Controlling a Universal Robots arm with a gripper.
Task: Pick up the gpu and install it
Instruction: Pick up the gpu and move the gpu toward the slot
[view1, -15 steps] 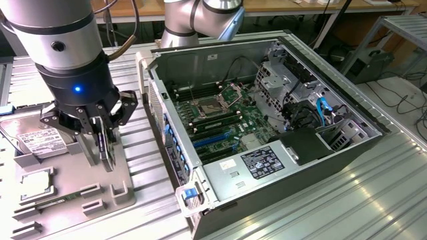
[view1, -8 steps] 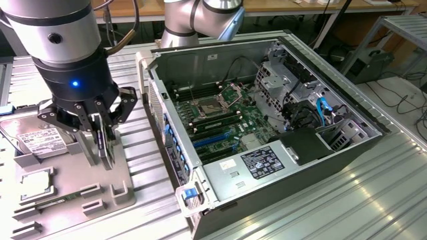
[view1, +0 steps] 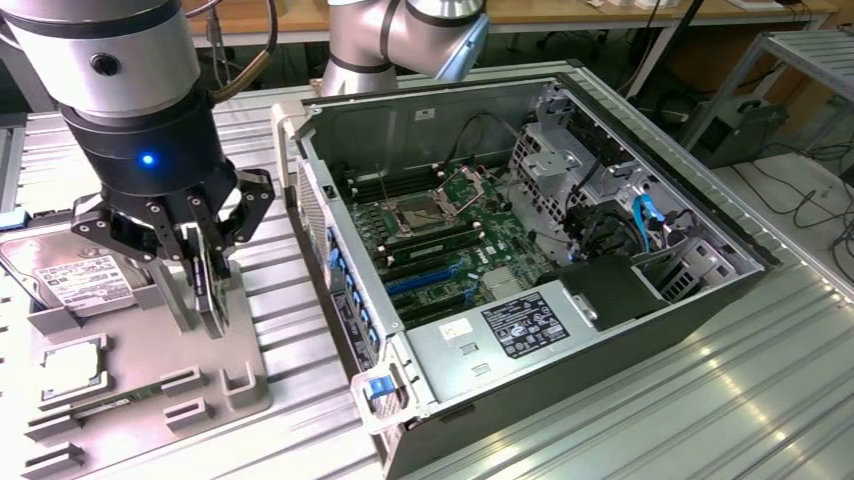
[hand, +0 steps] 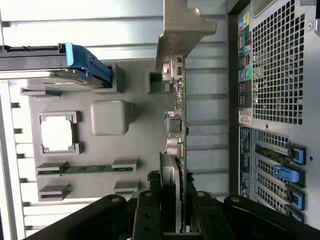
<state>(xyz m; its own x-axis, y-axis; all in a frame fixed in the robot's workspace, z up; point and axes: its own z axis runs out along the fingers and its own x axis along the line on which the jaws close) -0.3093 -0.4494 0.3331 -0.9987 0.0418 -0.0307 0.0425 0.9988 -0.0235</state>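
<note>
Gpu (hand: 176, 125) upright, gripped edge-on within the clenched claw (view1: 198, 275), over the grey tray (view1: 247, 345) beside the computer case (view1: 400, 130).

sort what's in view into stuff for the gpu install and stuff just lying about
For the job: the gpu, held edge-on in the gripper; the open computer case.
Lying about: hard drive, CPU chip and memory stick on the grey tray.
</note>
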